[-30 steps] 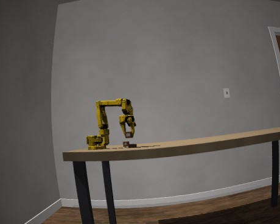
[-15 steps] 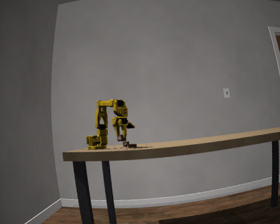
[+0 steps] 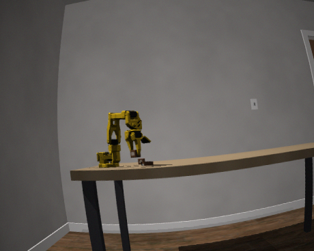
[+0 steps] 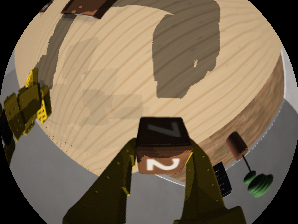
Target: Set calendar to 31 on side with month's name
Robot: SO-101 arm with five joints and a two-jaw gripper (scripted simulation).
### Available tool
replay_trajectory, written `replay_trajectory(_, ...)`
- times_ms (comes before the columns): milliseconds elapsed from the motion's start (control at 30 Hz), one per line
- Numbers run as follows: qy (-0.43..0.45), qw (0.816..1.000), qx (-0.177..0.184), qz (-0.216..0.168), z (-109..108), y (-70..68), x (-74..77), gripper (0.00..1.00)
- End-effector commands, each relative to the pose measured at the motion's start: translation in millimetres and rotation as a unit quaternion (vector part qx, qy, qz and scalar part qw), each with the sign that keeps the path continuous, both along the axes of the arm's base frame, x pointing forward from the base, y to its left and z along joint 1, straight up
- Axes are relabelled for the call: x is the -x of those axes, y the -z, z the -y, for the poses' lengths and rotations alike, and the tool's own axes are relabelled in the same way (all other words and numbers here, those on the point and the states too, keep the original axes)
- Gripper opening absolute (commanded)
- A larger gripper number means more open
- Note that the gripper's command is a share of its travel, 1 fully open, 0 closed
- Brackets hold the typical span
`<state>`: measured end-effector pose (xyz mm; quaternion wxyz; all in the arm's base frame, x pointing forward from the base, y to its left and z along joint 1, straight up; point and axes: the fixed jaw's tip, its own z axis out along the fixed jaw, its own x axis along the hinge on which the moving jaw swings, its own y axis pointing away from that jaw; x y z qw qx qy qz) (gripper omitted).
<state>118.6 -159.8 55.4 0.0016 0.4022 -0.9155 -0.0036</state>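
Note:
My yellow gripper (image 3: 134, 153) is shut on a brown calendar cube (image 4: 160, 152) and holds it in the air above the table. The cube's face toward the wrist camera shows a white 2. In the exterior view the held cube (image 3: 134, 153) hangs a little above and to the left of the tray. The dark brown tray (image 3: 147, 163) lies on the table with another cube (image 3: 141, 161) at its left end. In the wrist view the tray (image 4: 92, 3) shows at the upper left, far from the fingers. The month's name cannot be read.
The arm's base (image 3: 107, 159) stands near the table's left end. The table's near edge (image 4: 253, 129) runs close under the gripper in the wrist view. The long table top stretches to the right.

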Motion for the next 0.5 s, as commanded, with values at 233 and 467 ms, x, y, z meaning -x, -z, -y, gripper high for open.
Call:
replay_trajectory(233,0.0,1.0,0.023,0.018,7.8,-7.1,-3.7,0.0)
replay_trajectory(467,0.0,1.0,0.023,0.018,7.8,-5.8,-3.7,0.0)
